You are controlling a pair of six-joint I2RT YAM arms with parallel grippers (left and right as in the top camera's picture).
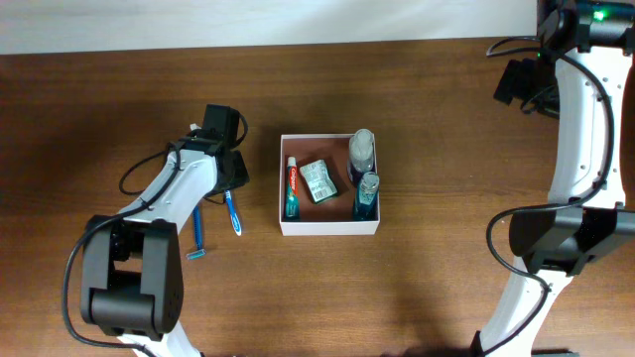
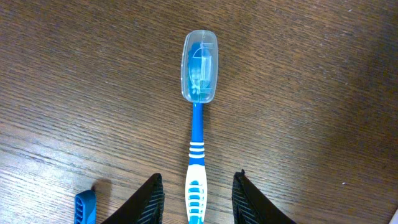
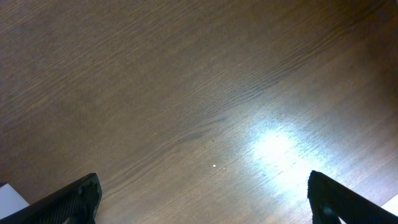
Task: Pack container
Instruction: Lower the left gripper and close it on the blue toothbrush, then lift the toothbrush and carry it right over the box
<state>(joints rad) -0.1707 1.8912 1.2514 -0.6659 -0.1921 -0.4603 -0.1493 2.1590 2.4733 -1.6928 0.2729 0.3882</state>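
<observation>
The container (image 1: 329, 227), a square white-walled box with a reddish-brown inside, sits mid-table. In it lie a toothpaste tube (image 1: 292, 187), a green-white packet (image 1: 318, 181) and two small bottles (image 1: 363, 149). Left of the box, a blue-and-white toothbrush (image 2: 197, 155) with a clear cap (image 2: 199, 66) over its head lies flat on the wood. My left gripper (image 2: 199, 193) is open and straddles the handle, with a gap on each side. My right gripper (image 3: 202, 196) is wide open over bare wood at the far right, holding nothing.
A blue razor (image 1: 197, 236) lies on the table just left of the toothbrush (image 1: 234, 211); its end shows in the left wrist view too, beside the left finger (image 2: 149, 202). The right arm (image 1: 580, 139) stands along the table's right side.
</observation>
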